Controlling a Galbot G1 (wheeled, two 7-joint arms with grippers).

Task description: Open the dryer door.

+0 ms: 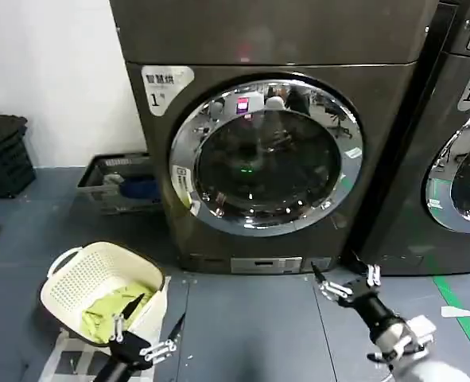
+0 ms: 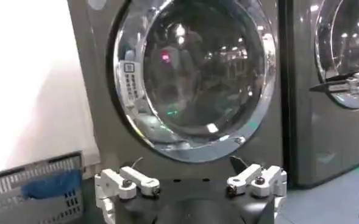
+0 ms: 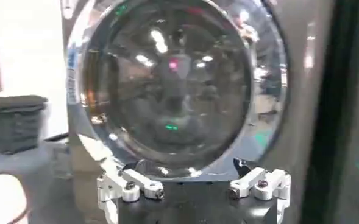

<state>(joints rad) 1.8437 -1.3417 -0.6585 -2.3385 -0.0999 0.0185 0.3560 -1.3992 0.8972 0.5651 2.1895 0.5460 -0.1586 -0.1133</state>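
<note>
Nearest me, my left gripper (image 1: pixel 147 330) hangs low at the near edge of the grey floor (image 1: pixel 242 326), its black fingertips spread apart and holding nothing, just above the cream perforated plastic laundry basket (image 1: pixel 87 274) with a yellow-green cloth (image 1: pixel 111 306) inside. My right gripper (image 1: pixel 342 278) sits a little farther forward and to the right, its fingers also wide apart and empty, low before the bottom right corner of the grey-brown machine (image 1: pixel 151 159) and below the door's rim. Beyond both stands the dryer door (image 1: pixel 266 155), the large round porthole with a wide shiny chrome ring around dark tinted glass, shut flat against the machine's front; the right wrist view faces it squarely. I judge I am in the approach step, with nothing touched yet. The next move calls for raising the right gripper to the chrome ring's edge, finding whichever side has the catch, which I cannot make out from here, and pulling outward along the hinge arc. For writing, a white label (image 1: pixel 165 86) at the machine's upper left corner carries Chinese characters and a "1"; a small white sticker on the ring's left side is too fine to read. The neighbouring machine (image 1: pixel 457 159) stands at the right, and a grey crate (image 1: pixel 115 183) sits by the wall.
</note>
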